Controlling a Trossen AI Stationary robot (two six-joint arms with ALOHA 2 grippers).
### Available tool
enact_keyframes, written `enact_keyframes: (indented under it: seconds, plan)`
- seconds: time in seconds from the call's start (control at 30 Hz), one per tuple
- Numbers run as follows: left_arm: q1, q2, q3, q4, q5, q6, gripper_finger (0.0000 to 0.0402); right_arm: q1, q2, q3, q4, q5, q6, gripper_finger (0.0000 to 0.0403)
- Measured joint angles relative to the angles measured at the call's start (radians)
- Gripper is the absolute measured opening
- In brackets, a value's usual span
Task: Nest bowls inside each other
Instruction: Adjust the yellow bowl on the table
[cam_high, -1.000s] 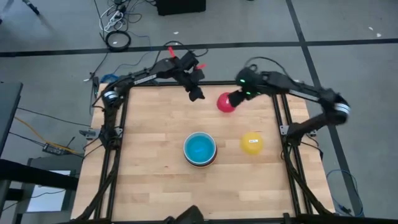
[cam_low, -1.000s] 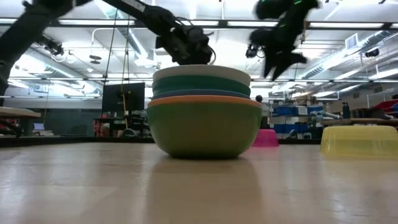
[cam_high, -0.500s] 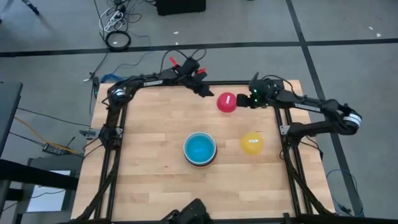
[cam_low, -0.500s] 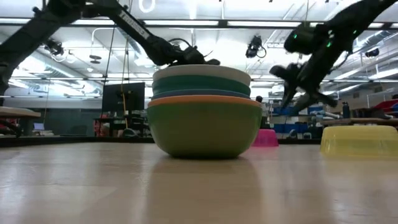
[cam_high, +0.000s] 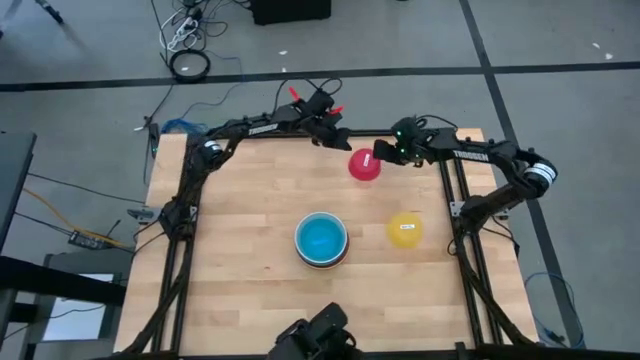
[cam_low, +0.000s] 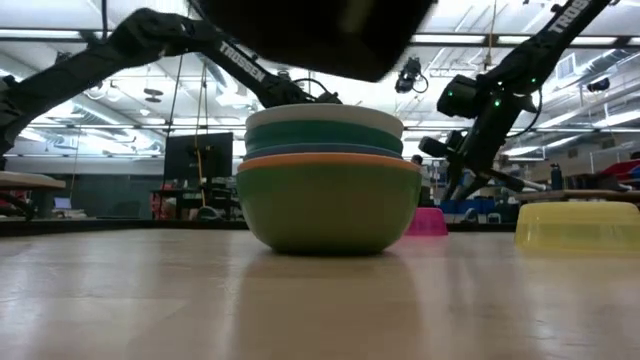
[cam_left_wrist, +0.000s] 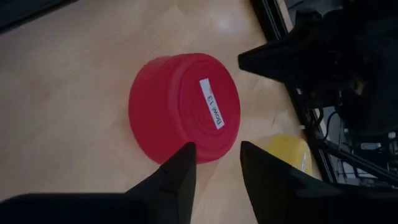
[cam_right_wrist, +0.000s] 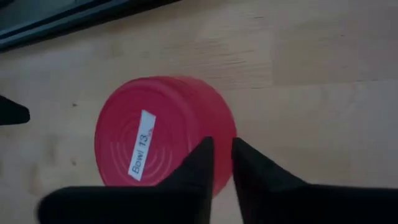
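A red bowl (cam_high: 364, 165) lies upside down on the table's far part, a white label on its base (cam_left_wrist: 212, 112). My left gripper (cam_left_wrist: 217, 149) is open and hovers just off the bowl's far-left side (cam_high: 338, 140). My right gripper (cam_right_wrist: 222, 144) hovers at its right side (cam_high: 381, 156) with a narrow gap between its fingers, a little above the bowl in the low view (cam_low: 452, 185). Neither touches it. A yellow bowl (cam_high: 405, 230) lies upside down near the right edge. Several bowls sit nested in a stack (cam_high: 321, 240), green outermost (cam_low: 328, 205), blue showing inside.
Black frame rails (cam_high: 452, 200) run along the table's left and right edges. A dark blurred object (cam_high: 315, 338) stands at the near edge and fills the top of the low view (cam_low: 310, 30). Bare wood lies left of the stack.
Both grippers have come down toward the red bowl while their wrists rolled. The left has shifted toward the table's right, and the right has sunk from well above the bowl to just beside it. The bowls have kept their places. The dark object at the near edge has shifted.
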Motion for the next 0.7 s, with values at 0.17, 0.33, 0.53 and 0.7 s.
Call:
enact_keyframes:
  seconds: [0.17,0.33,0.53,0.7]
  plan:
    - [0.001,0.064,0.105,-0.042,0.035,-0.028,0.0104,-0.039,0.0,0.0,0.002,-0.06,0.005,0.0006]
    - [0.002,0.132,0.18,-0.087,0.104,-0.079,0.0071,-0.065,0.0,0.0,0.014,-0.124,0.008,0.0001]
    - [-0.002,0.21,0.219,-0.079,0.228,-0.16,0.004,-0.061,0.0,0.037,0.022,-0.205,0.009,0.0]
    - [-0.005,0.217,0.229,-0.067,0.247,-0.183,0.0026,-0.059,0.0,0.079,-0.077,-0.225,-0.028,0.0]
